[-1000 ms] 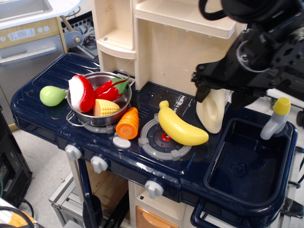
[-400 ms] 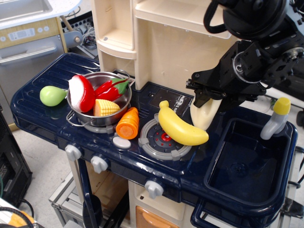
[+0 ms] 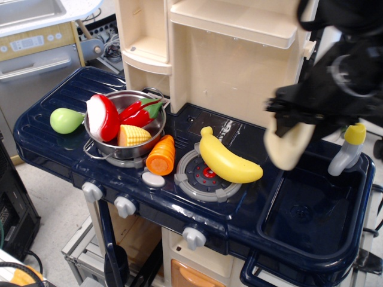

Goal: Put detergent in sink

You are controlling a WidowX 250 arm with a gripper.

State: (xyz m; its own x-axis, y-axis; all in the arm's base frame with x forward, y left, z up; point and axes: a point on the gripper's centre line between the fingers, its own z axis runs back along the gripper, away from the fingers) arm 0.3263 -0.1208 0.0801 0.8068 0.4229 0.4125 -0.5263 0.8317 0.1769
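My black gripper [image 3: 299, 116] is shut on the cream-white detergent jug [image 3: 287, 146] and holds it tilted in the air. The jug hangs above the left rim of the dark navy sink [image 3: 311, 215], clear of the counter. Its upper part is hidden by the gripper. The sink basin holds nothing; its drain circle shows at the bottom.
A yellow banana [image 3: 227, 160] lies on the grey burner [image 3: 203, 176] just left of the jug. The grey faucet with yellow top [image 3: 347, 149] stands at the sink's back right. A carrot [image 3: 161, 155], a pot of toy food [image 3: 122, 128] and a green pear [image 3: 64, 119] lie further left.
The gripper has lifted the detergent off the counter and carried it right, from beside the banana to above the sink's left rim.
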